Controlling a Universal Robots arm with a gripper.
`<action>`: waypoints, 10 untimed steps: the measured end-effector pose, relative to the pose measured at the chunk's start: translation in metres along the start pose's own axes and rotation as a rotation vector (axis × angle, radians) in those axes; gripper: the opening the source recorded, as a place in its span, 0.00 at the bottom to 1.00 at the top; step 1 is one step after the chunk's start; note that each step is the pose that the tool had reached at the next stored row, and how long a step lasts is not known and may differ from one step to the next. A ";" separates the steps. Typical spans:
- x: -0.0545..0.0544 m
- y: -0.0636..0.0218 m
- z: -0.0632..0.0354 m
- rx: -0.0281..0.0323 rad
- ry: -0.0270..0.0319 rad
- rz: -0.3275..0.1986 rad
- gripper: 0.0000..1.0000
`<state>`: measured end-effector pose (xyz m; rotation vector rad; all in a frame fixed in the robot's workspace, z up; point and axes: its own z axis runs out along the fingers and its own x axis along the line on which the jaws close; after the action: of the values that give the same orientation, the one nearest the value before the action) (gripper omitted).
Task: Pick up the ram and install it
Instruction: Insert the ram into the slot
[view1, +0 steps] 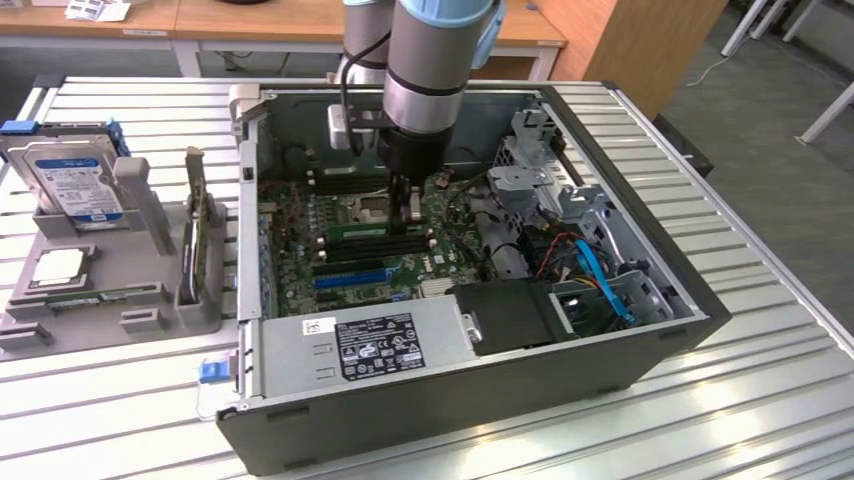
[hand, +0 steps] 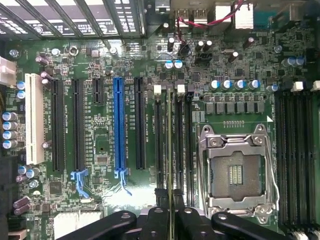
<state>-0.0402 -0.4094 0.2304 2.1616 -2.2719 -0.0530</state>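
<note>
Ram: long, thin green circuit-board stick (hand: 170, 150), seen edge-on, aligned with the bank of long black memory slots (hand: 159, 145) just beside the silver-framed processor socket (hand: 235, 172). Whether the ram sits in a slot cannot be told.
Fingers: two black fingers (hand: 156, 224), nearly together, clamped on the ram's two flat faces.
Gripper: black gripper (hand: 171, 222) at the end of the grey and blue arm (view1: 424, 90), reaching straight down beside the processor socket.
Blue slot: long blue expansion slot (hand: 119, 125), on the far side of the memory slots from the processor socket, apart from the ram.
Second bank: further black slots (hand: 295, 160) on the opposite side of the processor socket.
Case: dark, open computer case (view1: 467, 410), lying on its side around the board that carries the processor socket.
Stand: grey stand (view1: 140, 190) holding a blue-labelled hard drive (view1: 74, 180), outside the case, well to the exterior view's left of the processor socket.
Table: slatted metal table (view1: 761, 400) under the case and stand.
</note>
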 end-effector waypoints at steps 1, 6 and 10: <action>0.000 0.0000 0.0018 0.0000 0.0001 0.000 0.14; 0.000 -0.0003 0.0109 0.0000 0.0000 0.000 0.14; 0.000 -0.0004 0.0113 0.0000 0.0012 0.000 0.14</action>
<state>-0.0402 -0.4096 0.2190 2.1610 -2.2712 -0.0517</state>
